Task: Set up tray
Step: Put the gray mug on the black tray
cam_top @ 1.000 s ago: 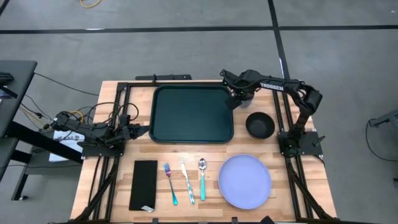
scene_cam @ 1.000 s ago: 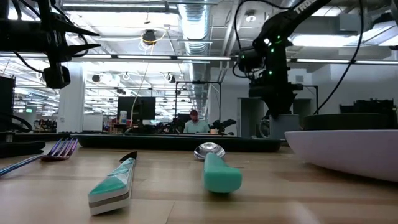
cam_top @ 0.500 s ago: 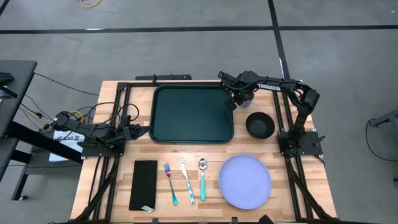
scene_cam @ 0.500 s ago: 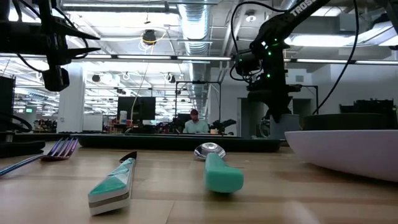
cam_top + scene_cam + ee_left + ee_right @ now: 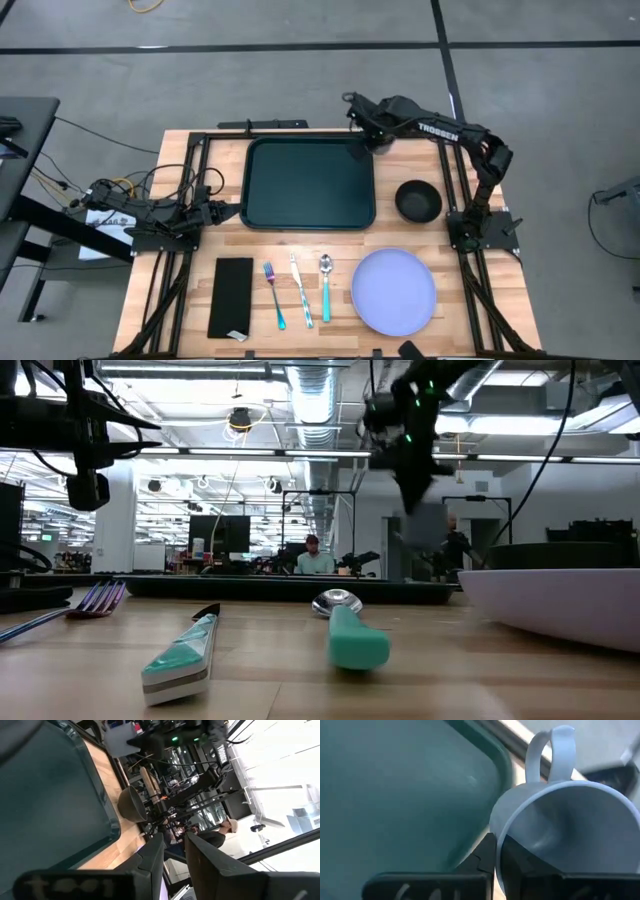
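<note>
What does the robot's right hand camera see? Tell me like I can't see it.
The right gripper holds a white mug by its rim, handle pointing away, above the corner of the dark green tray.

a robotics lab: exposed ceiling ducts (image 5: 300,400), monitors (image 5: 222,532), grey concrete floor (image 5: 300,80).

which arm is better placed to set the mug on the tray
Right. Its tool already holds the mug over the tray's far right corner, while the left tool rests empty beside the tray's left edge.
</note>
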`<state>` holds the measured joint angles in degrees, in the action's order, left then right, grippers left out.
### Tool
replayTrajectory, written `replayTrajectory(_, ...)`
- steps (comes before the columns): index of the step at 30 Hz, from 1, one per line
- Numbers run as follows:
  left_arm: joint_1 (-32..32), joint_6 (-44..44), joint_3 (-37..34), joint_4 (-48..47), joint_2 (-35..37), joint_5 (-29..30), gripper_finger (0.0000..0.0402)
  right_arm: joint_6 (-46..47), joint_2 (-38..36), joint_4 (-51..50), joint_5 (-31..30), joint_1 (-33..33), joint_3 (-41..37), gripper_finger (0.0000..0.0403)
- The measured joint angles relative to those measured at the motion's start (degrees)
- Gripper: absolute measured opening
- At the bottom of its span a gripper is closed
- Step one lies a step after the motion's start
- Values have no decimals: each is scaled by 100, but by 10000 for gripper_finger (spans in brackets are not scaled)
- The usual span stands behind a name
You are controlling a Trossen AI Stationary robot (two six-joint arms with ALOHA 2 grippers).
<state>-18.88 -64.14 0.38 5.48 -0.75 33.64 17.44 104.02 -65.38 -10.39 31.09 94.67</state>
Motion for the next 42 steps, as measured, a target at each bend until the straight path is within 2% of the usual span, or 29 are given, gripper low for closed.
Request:
replayTrajectory(8, 0, 133, 0, 0, 0, -8, 69, 6, 727, 1, 181, -197, 1073, 4)
replayTrajectory(17, -1, 149, -2, -1, 2, -17, 69, 98, 1611, -19, 449, -167, 1407, 7)
replayTrajectory(42, -1, 173, -1, -2, 2, -30, 69, 463, 1725, 496, 602, 154, 1311, 5)
